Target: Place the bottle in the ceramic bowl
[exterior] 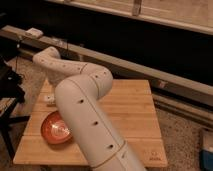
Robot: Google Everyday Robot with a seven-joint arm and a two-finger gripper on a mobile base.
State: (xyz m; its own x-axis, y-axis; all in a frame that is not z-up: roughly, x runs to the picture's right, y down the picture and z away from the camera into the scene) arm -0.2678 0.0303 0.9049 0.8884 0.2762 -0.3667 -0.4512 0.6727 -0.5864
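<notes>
The ceramic bowl (pixel 54 129) is orange-red and glossy with a paler ringed inside. It sits on the front left of the wooden table (pixel 135 115), and its right side is hidden by my arm. The bottle (pixel 48 98) is a small whitish shape lying on the table's left side, just behind the bowl. My arm (pixel 85 110) rises from the bottom, bends left and comes down over the bottle. The gripper (pixel 55 91) is at the arm's end just above and right of the bottle, mostly hidden behind the thick arm link.
A long grey rail (pixel 150 70) runs behind the table. A dark stand (pixel 7 85) is at the left edge. A blue and white box (pixel 207 150) sits on the floor at the right. The arm covers the table's middle.
</notes>
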